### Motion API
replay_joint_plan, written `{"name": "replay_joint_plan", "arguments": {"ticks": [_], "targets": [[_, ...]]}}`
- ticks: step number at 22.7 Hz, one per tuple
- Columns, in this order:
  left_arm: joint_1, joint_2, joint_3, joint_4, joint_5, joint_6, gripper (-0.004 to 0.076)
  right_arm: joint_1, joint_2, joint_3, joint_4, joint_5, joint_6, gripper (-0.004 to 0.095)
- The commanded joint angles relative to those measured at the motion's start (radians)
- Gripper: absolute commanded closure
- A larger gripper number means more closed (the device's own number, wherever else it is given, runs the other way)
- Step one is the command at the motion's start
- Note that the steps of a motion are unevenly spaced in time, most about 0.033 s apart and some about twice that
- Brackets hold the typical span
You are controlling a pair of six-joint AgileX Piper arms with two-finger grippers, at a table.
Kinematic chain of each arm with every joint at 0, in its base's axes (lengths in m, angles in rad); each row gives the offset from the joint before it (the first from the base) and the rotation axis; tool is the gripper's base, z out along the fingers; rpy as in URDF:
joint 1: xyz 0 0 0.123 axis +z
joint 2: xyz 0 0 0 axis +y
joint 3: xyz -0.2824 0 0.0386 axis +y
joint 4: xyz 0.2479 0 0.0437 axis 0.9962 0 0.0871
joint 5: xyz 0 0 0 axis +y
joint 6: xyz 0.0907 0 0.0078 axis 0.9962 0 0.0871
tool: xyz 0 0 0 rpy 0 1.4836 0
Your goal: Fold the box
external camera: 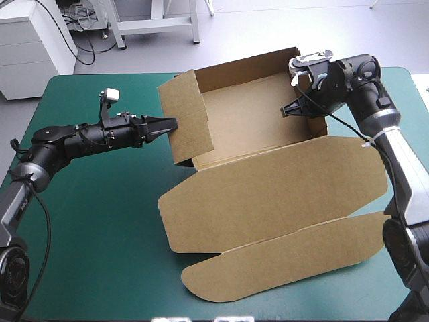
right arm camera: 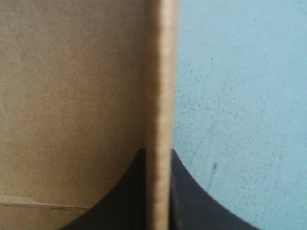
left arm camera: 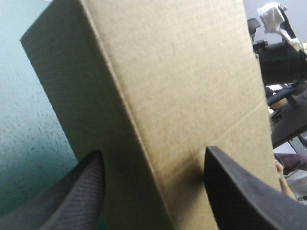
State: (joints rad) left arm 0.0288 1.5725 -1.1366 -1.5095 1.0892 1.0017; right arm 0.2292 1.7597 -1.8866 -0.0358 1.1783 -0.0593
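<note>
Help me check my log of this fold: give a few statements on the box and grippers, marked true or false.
1. The right gripper is shut on a raised wall of the box. True.
2. The lid stands upright. False: it lies flat on the teal-green cover, on the near side.
3. The left gripper is open, its fingers astride the left end flap. True.
4. Both grippers are at the same end of the box. False: they are at opposite ends.
</note>
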Motion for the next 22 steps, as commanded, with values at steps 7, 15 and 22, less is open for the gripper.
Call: {"name": "replay_joint_plan", "arguments": {"ticks": [7,15,22], "targets": [[-0.096,-0.046,-0.108,0.005,-0.116,-0.150,0.0304,0.119,-0.050,-0.026,-0.108,-0.096,0.034,0.0924],[-0.220,-0.046,-0.199,0.680,-0.316,-0.644,0.0304,0.181,-0.050,-0.067,-0.089,-0.128,0.059,0.0924],[-0.246,-0.033,-0.208,0.825,-0.392,-0.770,0.0524,0.228,-0.050,-0.136,-0.038,-0.108,0.059,0.0924]]}}
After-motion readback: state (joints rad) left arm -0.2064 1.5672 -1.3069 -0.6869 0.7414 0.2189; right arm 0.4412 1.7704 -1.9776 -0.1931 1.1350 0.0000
